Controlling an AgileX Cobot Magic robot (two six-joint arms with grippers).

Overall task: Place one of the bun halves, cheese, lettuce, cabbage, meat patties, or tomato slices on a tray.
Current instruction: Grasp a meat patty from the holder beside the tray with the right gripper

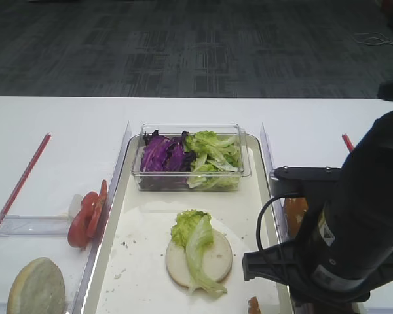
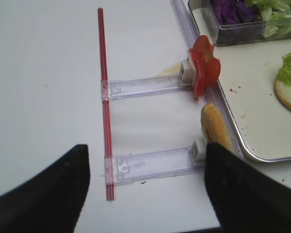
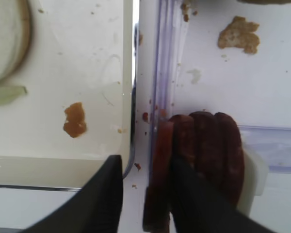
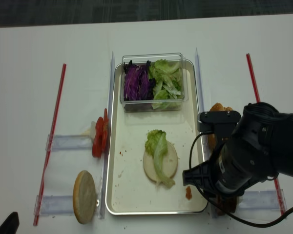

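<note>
While I watch the right wrist view, this is my reading:
Right gripper (image 3: 146, 194): jaws straddle the leftmost of the meat patties (image 3: 160, 179), one finger on each face; I cannot tell whether they pinch it yet.
Patty row: upright, on edge, in a clear holder (image 3: 262, 150) just right of my fingers.
Tray (image 3: 58, 160): its silvery rim lies just left of the gripper, a small crumb (image 3: 74, 119) on its surface.
Bun half (image 1: 200, 261): on the tray, left of my right arm, lettuce (image 1: 195, 241) draped over it.
Left gripper (image 2: 145, 194): spread wide, above the table, tomato slices (image 2: 203, 70) ahead and right of it.
</note>
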